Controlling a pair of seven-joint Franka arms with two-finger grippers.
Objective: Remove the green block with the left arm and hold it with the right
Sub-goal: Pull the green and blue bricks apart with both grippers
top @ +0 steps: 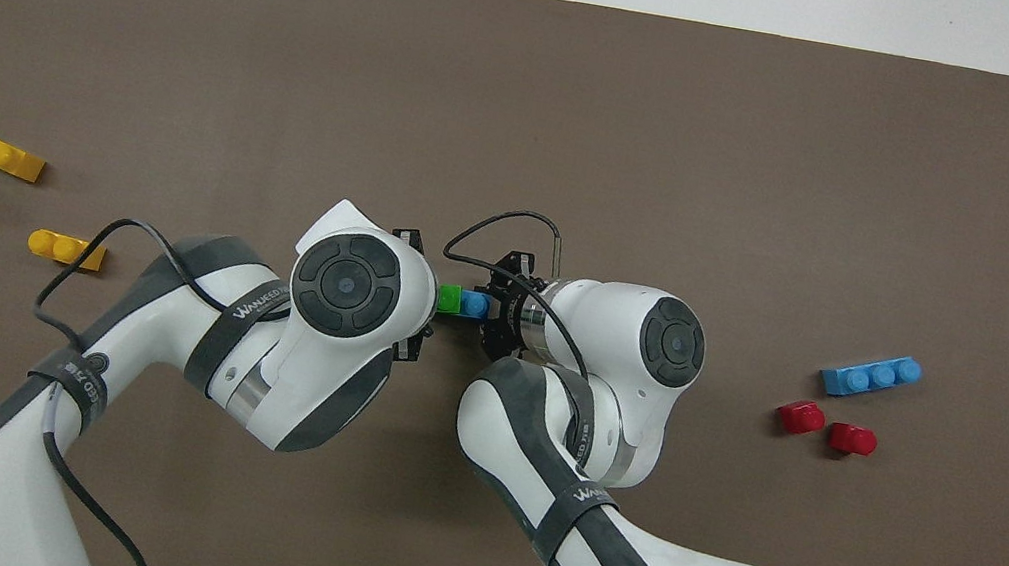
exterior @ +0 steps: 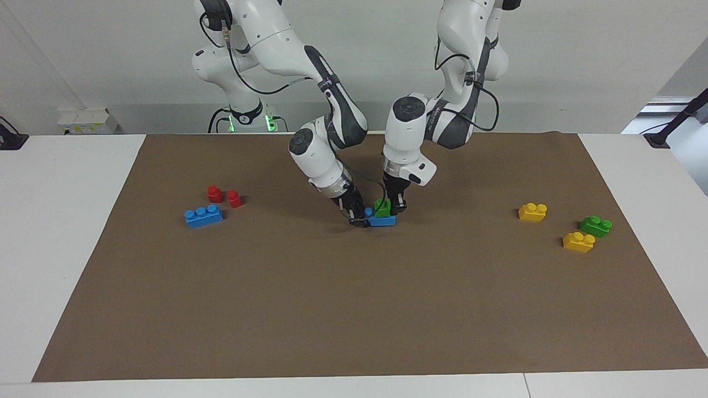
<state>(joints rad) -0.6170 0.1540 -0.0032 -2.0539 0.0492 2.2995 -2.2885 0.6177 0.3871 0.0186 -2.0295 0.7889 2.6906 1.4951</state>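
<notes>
In the middle of the brown mat [exterior: 354, 309], a green block [exterior: 382, 207] sits on top of a blue brick [exterior: 384, 221]. My left gripper [exterior: 390, 209] comes straight down on the green block and is shut on it. My right gripper [exterior: 357, 216] reaches in slantwise from the right arm's end and is shut on the end of the blue brick. In the overhead view only slivers of the green block [top: 448, 298] and blue brick [top: 474, 305] show between the two wrists.
Toward the left arm's end lie another green block [exterior: 595, 225] and two yellow bricks [exterior: 532, 211] [exterior: 578, 242]. Toward the right arm's end lie a blue three-stud brick [exterior: 203, 215] and two small red pieces [exterior: 215, 193] [exterior: 234, 198].
</notes>
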